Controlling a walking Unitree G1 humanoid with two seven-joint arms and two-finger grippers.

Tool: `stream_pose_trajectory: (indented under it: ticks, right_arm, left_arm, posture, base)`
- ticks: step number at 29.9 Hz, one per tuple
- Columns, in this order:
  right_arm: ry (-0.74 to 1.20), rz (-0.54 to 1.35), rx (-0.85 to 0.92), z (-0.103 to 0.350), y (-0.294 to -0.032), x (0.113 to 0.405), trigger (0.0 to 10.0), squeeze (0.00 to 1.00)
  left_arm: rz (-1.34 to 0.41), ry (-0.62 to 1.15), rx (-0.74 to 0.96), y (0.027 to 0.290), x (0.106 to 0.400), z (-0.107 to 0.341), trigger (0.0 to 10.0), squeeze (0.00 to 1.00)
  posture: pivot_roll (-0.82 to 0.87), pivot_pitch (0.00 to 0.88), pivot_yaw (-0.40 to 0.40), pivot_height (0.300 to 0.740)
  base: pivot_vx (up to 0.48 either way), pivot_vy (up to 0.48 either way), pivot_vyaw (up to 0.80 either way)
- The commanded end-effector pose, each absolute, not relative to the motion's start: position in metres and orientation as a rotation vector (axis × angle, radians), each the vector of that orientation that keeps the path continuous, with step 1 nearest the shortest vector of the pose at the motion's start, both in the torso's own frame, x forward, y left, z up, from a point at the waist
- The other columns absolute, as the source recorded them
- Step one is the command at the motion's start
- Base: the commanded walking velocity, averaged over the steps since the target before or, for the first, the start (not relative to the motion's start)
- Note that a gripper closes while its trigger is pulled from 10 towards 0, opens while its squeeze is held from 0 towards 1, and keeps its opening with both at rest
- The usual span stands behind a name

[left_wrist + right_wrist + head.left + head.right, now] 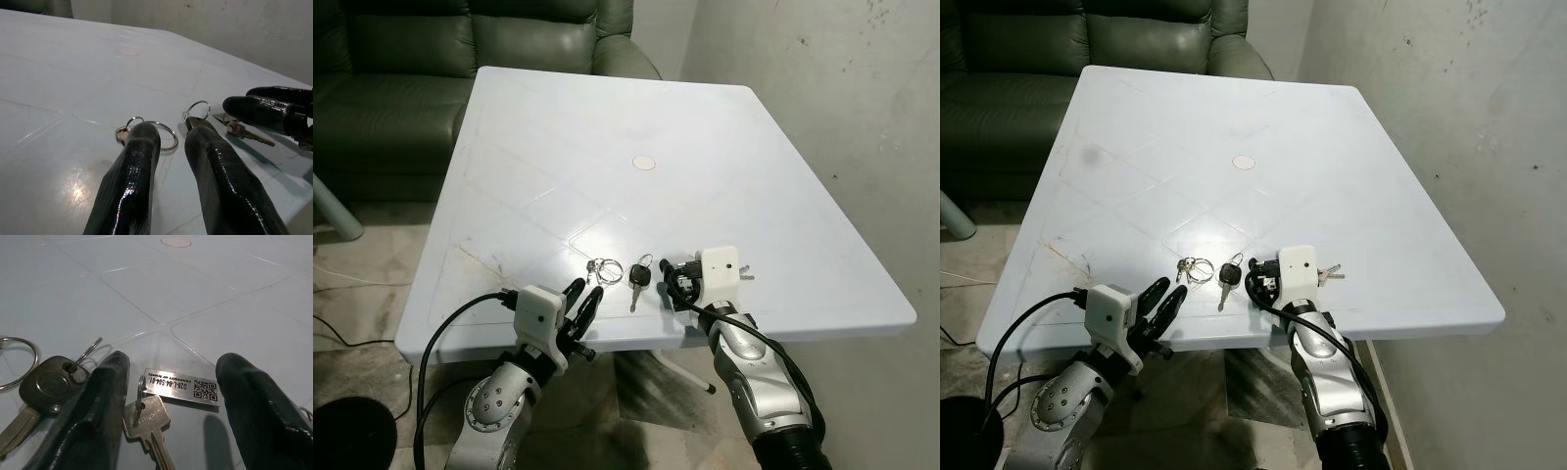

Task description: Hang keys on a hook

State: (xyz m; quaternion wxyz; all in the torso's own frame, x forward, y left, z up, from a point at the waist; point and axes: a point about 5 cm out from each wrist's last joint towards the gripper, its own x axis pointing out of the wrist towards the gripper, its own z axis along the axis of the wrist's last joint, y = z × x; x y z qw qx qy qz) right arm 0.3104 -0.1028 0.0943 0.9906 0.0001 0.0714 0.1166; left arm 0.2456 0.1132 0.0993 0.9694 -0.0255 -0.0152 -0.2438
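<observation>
Four key sets are sitting near the front edge of the white counter (724,137) in the head view: a ring bunch (604,269), a black-headed key (639,279), a tagged key (149,417), and another set to the right. Left wrist: left gripper (168,137) fingers spread in front of the ring bunch. Right wrist: right gripper (173,377) fingers spread, straddling the tagged key.

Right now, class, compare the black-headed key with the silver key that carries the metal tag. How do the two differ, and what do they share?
1. The black-headed key has a dark rounded head; the silver key is bare metal throughout.
2. The silver key's ring also carries a metal tag printed with a code; the black-headed key's ring shows none.
3. The silver key lies between the fingers of the open right tool; the black-headed key lies outside them.

Both lie flat on the white table, each with a ring.
</observation>
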Motion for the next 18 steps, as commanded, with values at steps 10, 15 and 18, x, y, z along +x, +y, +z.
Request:
stream_pose_trajectory:
  ticks: [10,15,18]
  right_arm:
    - [0.157,0.295,-0.007,0.0931,-0.1044,0.305,10.0,0.0]
    - [0.171,0.305,-0.014,0.0913,-0.1034,0.3034,10.0,0.0]
    - [0.178,0.298,-0.023,0.09,-0.1038,0.3032,5.1,0.0]
  left_arm:
    - [-0.493,-0.037,-0.04,0.1107,0.2459,0.1025,10.0,0.0]
    - [-0.492,-0.036,-0.038,0.1106,0.2453,0.1027,10.0,0.0]
    - [-0.488,-0.035,-0.037,0.1108,0.2451,0.1023,10.0,0.0]
  posture:
    - [0.04,0.113,-0.116,0.74]
    - [0.05,0.113,-0.117,0.74]
    - [0.05,0.116,-0.119,0.74]
  base:
    - [0.0,0.0,0.0]
    - [0.0,0.0,0.0]
    - [0.0,0.0,0.0]
